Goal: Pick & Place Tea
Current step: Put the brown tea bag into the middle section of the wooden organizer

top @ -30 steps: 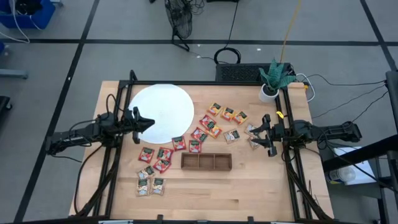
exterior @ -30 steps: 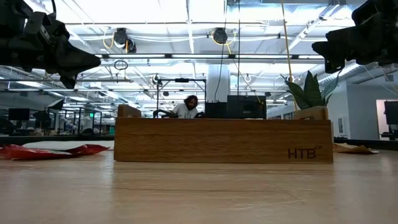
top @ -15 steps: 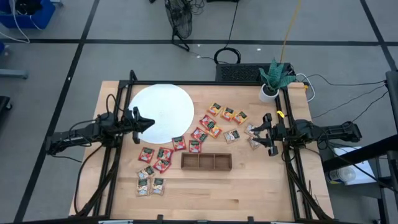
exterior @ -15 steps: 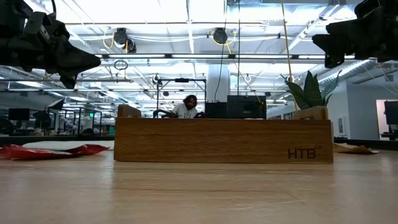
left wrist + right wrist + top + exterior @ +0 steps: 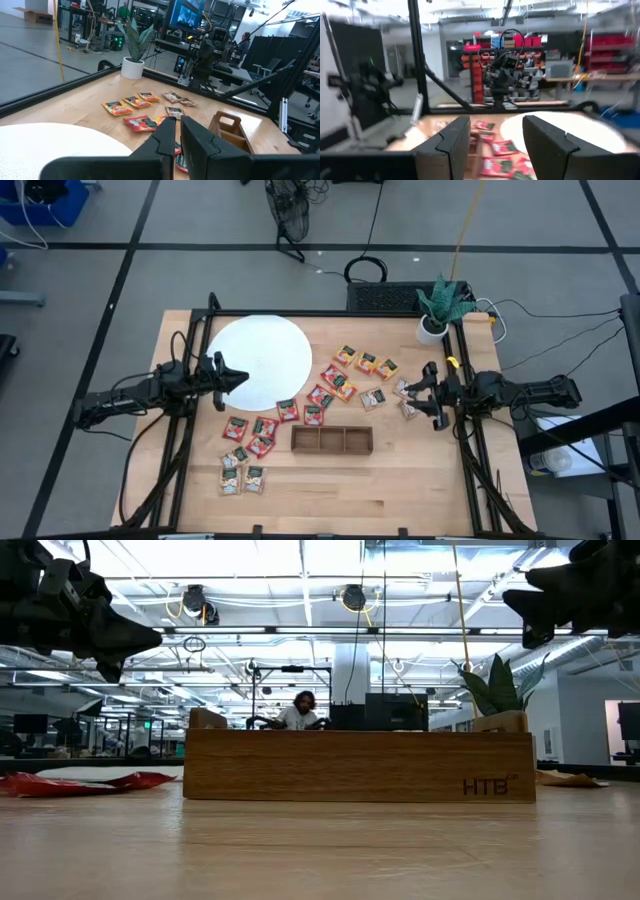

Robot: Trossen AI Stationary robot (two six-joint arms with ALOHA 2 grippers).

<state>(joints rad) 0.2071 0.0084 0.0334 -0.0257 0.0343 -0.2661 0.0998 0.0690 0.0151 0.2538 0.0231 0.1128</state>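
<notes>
while both tools (image 5: 236, 379) (image 5: 424, 393) aloft, tea (image 5: 322, 397) scattered

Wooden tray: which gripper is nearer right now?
Right. The right gripper hovers off the wooden tray's right end, above pale sachets; the left gripper sits farther, over the white disc's edge.

I count one round white disc (image 5: 258, 360) at upper left, one long brown wooden tray (image 5: 332, 440) of three compartments at lower centre, one potted green plant (image 5: 436, 308), and roughly eighteen small square tea sachets (image 5: 320, 398), four orange-yellow sachets (image 5: 366, 363) among them.
</notes>
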